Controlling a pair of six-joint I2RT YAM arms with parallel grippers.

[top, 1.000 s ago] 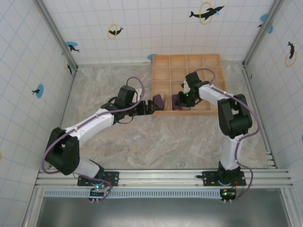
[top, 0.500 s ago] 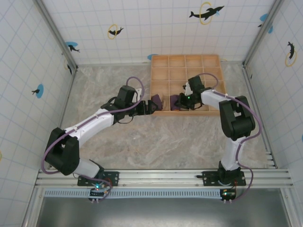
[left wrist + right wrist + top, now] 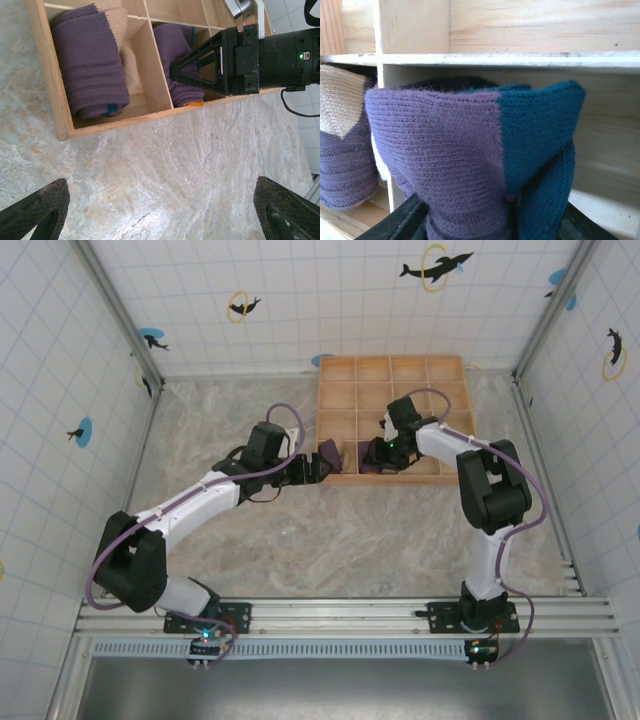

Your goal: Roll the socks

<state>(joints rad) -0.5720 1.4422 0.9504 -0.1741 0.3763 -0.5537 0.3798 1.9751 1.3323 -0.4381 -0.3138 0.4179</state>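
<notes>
Socks (image 3: 92,65): purple ribbed rolls, teal-trimmed.

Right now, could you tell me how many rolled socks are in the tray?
2. One purple-and-beige roll lies in the tray's near-left corner compartment; one purple-and-teal roll sits next door, by the right gripper. More may be hidden.

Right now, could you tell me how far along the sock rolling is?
Done: one rolled sock lies in the tray's corner compartment. In hand: a second roll sits in the next compartment, inside the right claw; gripped or released, I cannot tell. The left claw hangs open. Left: freeing that roll; I see no loose socks.
</notes>
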